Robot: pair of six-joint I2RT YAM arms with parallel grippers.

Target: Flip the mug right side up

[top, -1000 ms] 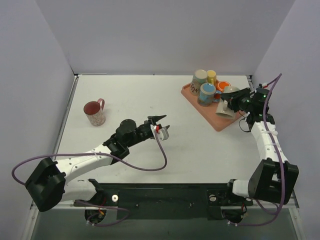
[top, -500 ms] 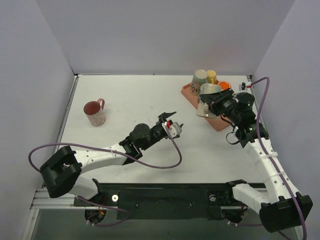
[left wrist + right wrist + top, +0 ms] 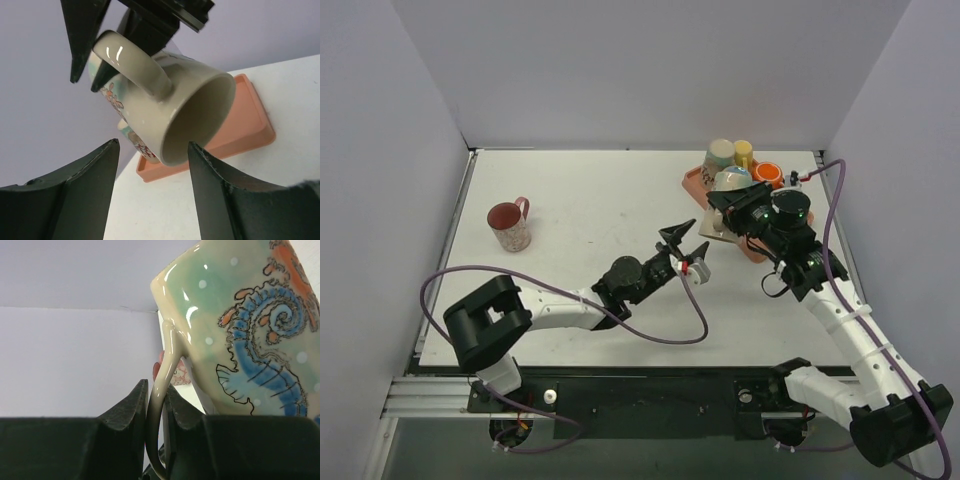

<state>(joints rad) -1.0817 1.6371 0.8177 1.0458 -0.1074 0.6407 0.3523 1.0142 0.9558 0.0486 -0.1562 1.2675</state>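
A cream mug (image 3: 724, 190) painted with a blue and orange seahorse hangs in the air over the left edge of the salmon tray (image 3: 761, 247). It is tilted, with its mouth facing down and left. My right gripper (image 3: 738, 207) is shut on the mug's handle (image 3: 162, 385), and the mug body (image 3: 240, 325) fills the right wrist view. My left gripper (image 3: 686, 243) is open and empty, just below and left of the mug. In the left wrist view the mug's open mouth (image 3: 197, 117) is above and between my fingers (image 3: 90, 175).
A red patterned mug (image 3: 508, 225) stands upright at the left of the table. The tray at the back right holds a tall cream cup (image 3: 720, 153), a yellow cup (image 3: 744, 152) and an orange cup (image 3: 768, 172). Grey walls enclose the table.
My right arm has lifted the seahorse mug off the tray and carried it left and forward. My left arm has reached right, up to just under the mug.
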